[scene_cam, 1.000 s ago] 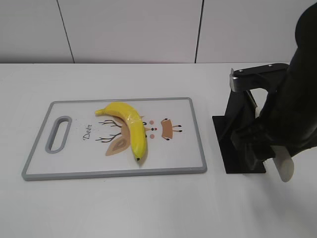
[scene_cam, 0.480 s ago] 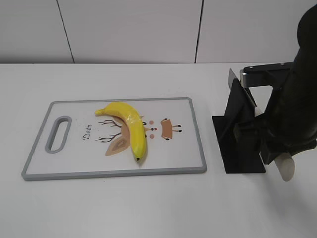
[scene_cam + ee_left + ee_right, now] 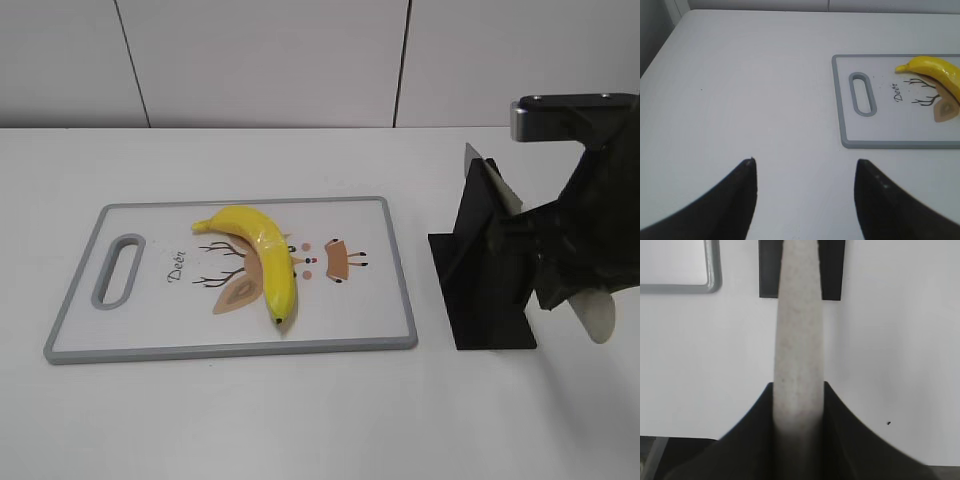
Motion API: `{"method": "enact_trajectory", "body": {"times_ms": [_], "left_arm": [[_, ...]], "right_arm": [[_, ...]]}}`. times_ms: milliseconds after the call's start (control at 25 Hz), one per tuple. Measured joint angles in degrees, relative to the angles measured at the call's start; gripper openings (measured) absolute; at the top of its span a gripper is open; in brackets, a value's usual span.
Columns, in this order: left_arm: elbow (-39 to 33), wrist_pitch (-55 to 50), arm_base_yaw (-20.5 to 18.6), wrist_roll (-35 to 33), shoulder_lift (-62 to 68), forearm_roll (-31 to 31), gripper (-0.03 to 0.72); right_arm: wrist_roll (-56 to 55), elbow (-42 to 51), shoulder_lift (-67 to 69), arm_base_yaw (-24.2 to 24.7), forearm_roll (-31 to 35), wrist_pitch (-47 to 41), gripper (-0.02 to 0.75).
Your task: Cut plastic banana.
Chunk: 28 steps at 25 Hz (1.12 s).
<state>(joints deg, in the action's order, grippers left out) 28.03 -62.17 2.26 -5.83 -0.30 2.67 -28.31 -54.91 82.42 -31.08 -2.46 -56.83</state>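
The plastic banana [image 3: 262,258] is bright yellow with a dark tip and lies on the grey-rimmed cutting board [image 3: 405,290]. It also shows at the right edge of the left wrist view [image 3: 935,70]. My right gripper [image 3: 562,285] is at the black knife stand [image 3: 485,290], shut on a knife's cream handle [image 3: 799,340]. The handle's rounded end [image 3: 598,320] sticks out below the gripper. A pale strip of blade [image 3: 497,185] shows at the stand's top. My left gripper [image 3: 805,167] is open and empty over bare table left of the board, and is out of the exterior view.
The board [image 3: 840,100] has a handle slot [image 3: 862,93] at its left end and a deer print. The stand's flat base [image 3: 450,300] lies just right of the board. A white wall runs behind the white table.
My right arm has moved to the right and a little up, carrying the knife handle with it. The banana and board have not moved.
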Motion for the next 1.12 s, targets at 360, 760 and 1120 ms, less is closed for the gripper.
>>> {"method": "enact_trajectory", "body": {"times_ms": [360, 760, 1120], "left_arm": [[0.0, -0.1, 0.0, 0.0, 0.0, 0.0, 0.579], [0.0, 0.0, 0.0, 0.0, 0.0, 0.0, 0.579], [1.0, 2.3, 0.0, -3.5, 3.2, 2.9, 0.579]], "right_arm": [[-1.5, -0.5, -6.5, -0.1, -0.7, -1.1, 0.170], [0.1, -8.4, -8.3, -0.1, -1.9, -5.3, 0.169], [14.7, -16.2, -6.4, -0.1, -3.9, -6.1, 0.169]]}}
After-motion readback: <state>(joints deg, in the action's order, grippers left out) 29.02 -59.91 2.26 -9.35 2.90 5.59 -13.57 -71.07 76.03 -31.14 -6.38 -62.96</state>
